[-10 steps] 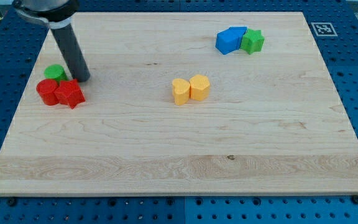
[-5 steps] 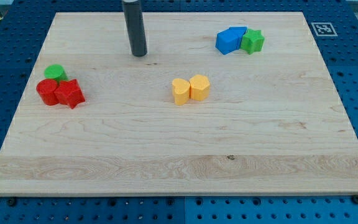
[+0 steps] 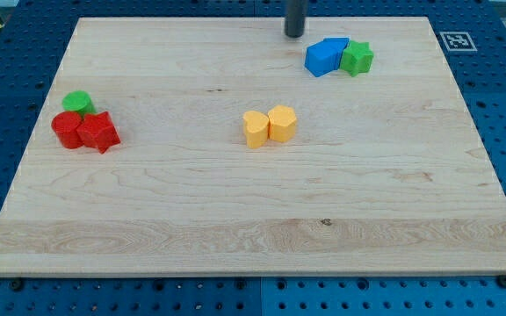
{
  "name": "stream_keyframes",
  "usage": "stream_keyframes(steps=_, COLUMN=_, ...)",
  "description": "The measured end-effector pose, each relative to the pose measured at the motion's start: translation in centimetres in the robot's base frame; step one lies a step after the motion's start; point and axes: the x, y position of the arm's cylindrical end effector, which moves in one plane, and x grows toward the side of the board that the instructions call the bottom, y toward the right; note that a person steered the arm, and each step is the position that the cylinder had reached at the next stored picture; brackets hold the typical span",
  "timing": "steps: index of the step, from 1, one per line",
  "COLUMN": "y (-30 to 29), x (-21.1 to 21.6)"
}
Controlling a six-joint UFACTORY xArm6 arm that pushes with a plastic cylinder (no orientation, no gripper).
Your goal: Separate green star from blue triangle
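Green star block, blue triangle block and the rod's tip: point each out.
green star block (image 3: 357, 58), camera view, on its top face.
blue triangle block (image 3: 324, 57), camera view, on its top face.
my tip (image 3: 294, 34), camera view, the rod's very end, up-left of the blue block.

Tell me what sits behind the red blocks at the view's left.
A green block touches the red blocks on their far side; they hide its lower edge. My tip is far off, near the blue blocks.

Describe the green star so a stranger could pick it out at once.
Go to the wooden board and look toward the corner at the view's top right. A blue and green cluster sits there, right of my tip. The green star is its rightmost piece, touching the blue triangle; the other green block is far left.
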Motion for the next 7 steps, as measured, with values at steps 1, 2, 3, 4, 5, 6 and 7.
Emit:
stream_keyframes(steps=1, y=3.8, x=0.0)
stream_keyframes(steps=2, y=7.5, x=0.0)
stream_keyframes(steps=3, y=10.5, x=0.0)
stream_keyframes(steps=4, y=11.8, x=0.5)
stream_keyframes(steps=5, y=11.0, x=2.2)
stream_keyframes(steps=6, y=9.4, x=2.7)
stream_keyframes(steps=7, y=7.6, x=3.0)
